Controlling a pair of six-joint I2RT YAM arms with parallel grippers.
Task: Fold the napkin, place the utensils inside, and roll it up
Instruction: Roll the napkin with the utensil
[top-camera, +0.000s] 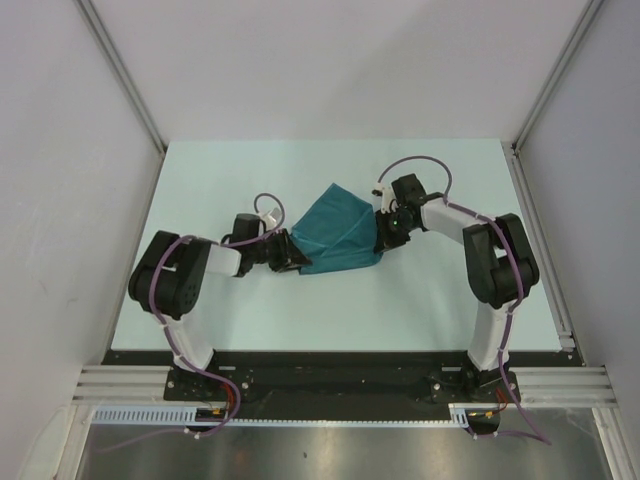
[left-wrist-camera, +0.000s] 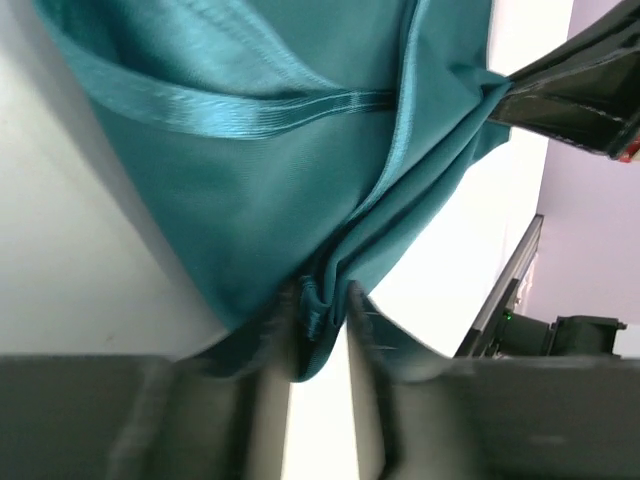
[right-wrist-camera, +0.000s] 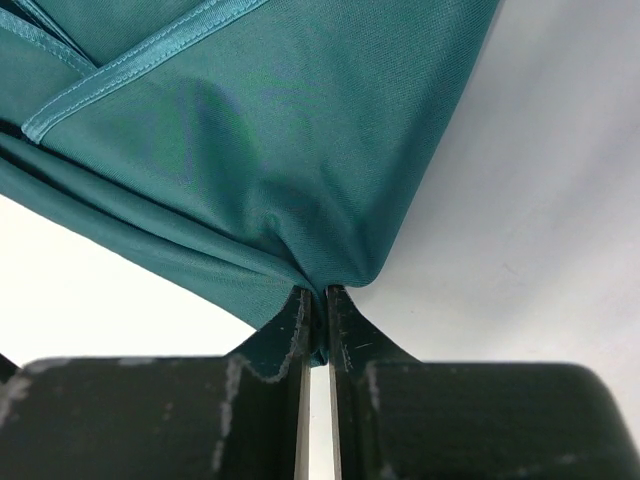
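Observation:
The teal napkin lies bunched in a rough triangle at the middle of the table, stretched between my two grippers. My left gripper is at its lower left corner. In the left wrist view its jaws stand a little apart, open, with a crumpled fold of the napkin hanging loosely between them. My right gripper is at the napkin's right edge. The right wrist view shows this gripper shut on a pinched edge of the napkin. The utensils are out of view.
The pale table is enclosed by white walls, with metal posts at the back left and back right. A rail runs along the table's right edge. Both arm bases stand at the near edge.

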